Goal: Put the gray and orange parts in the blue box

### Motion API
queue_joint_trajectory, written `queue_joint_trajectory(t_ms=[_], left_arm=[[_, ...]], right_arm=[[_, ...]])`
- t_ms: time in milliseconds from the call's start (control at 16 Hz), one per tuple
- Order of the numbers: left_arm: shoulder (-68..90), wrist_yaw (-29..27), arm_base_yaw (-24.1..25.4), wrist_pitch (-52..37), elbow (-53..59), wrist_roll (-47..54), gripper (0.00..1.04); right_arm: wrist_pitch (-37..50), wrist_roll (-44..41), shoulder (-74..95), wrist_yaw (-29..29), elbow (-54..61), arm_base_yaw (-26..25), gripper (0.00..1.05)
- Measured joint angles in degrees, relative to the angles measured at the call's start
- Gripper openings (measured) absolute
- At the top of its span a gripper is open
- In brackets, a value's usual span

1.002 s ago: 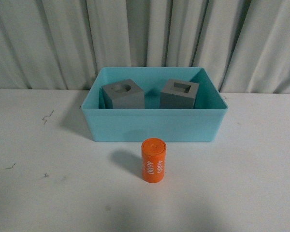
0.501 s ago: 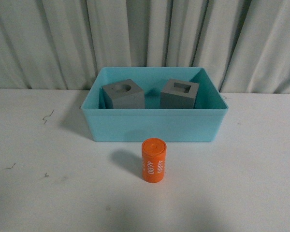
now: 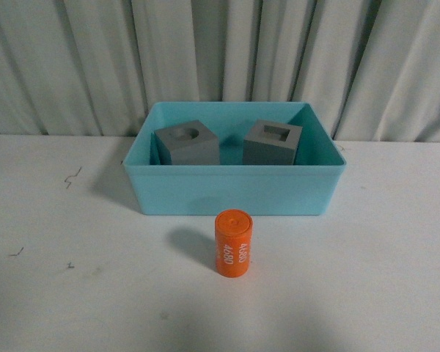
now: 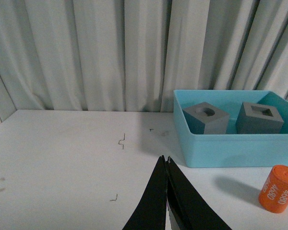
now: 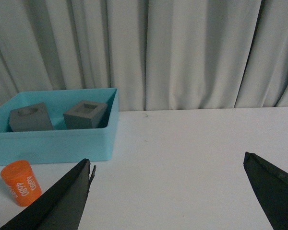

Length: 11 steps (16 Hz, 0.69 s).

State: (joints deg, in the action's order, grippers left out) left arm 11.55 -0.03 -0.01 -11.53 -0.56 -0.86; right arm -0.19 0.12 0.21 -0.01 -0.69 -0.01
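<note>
Jaws of the left gripper (image 4: pixel 164 160) are seen pressed together with nothing between them, while those of the right gripper (image 5: pixel 168 160) are spread wide and hold nothing; neither gripper is close to the blue box (image 3: pixel 205 192). Inside the box, the gray cube with the round recess (image 3: pixel 188 143) and the gray cube with the square recess (image 3: pixel 273 143) are already set side by side, apart from each other. Only the orange cylinder (image 3: pixel 233 243) is left outside, standing upright on the white table (image 3: pixel 367 279) just in front of the box's near wall, not touching it. It is judged to be light and rigid, with a smooth curved wall that could slip or roll if pinched off centre. A grasp across its middle, with the fingers set flat on opposite sides of the round wall, is judged safest, and the widely spread right gripper seems the better suited. A lift above the rim is then needed before the cylinder can be lowered into the free space between or in front of the cubes.
</note>
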Motion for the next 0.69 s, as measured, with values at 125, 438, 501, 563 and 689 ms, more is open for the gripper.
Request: queue_joint_trajectory(t_ms=[125,438,501,563,689], left_arm=[[-1.86,0.00,0.00,1.73,0.00,0.00,0.02],[-11.17,-0.15,0.00,12.07,-0.02,0.02,0.02],[-11.17,-0.07,0.00,12.02,-0.02,0.02,0.02],[-11.19,0.00,0.00,11.58,-0.02,0.02,0.02],[-11.19,0.02,0.00,11.72,-0.02,0.02,0.12]], right_arm=[[-0.02,0.00,0.00,0.02,0.00,0.00,0.98],[0.02,0.00,0.00,0.00,0.00,0.00,0.98],[0.02,0.00,0.00,0.00,0.00,0.00,0.98],[-0.02,0.00,0.00,0.02,0.00,0.00,0.98],[0.00,0.00,0.00,0.00,0.00,0.00,0.98]])
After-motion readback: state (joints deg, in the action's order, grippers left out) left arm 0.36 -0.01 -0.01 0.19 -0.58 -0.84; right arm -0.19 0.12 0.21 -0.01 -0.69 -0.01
